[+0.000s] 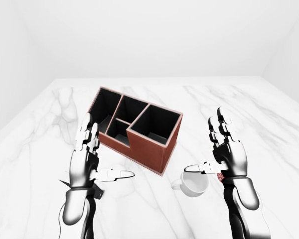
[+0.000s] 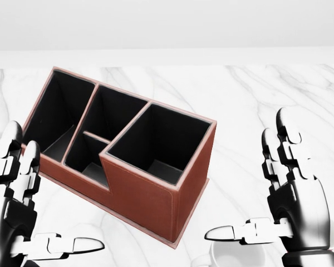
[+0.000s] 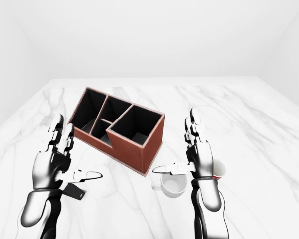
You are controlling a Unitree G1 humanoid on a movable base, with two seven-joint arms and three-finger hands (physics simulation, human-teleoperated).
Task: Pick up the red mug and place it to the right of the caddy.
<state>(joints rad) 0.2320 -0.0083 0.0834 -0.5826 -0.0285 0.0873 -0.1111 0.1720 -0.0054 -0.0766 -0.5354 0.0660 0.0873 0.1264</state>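
A brown caddy (image 1: 137, 130) with black insides sits on the white marble table (image 1: 269, 124). It has several open boxes in it, and they look empty. A white mug (image 3: 172, 184) stands near the caddy's right corner, just apart from it. The red mug (image 3: 218, 170) is to the right of the white mug, mostly hidden behind the right hand (image 3: 197, 158). Only a bit of its red side and white rim shows. The right hand is between the two mugs with its fingers spread wide, holding nothing. The left hand (image 1: 89, 159) is also spread wide, left of the caddy. A small dark thing (image 3: 74, 191) lies under it. No words can be read anywhere.
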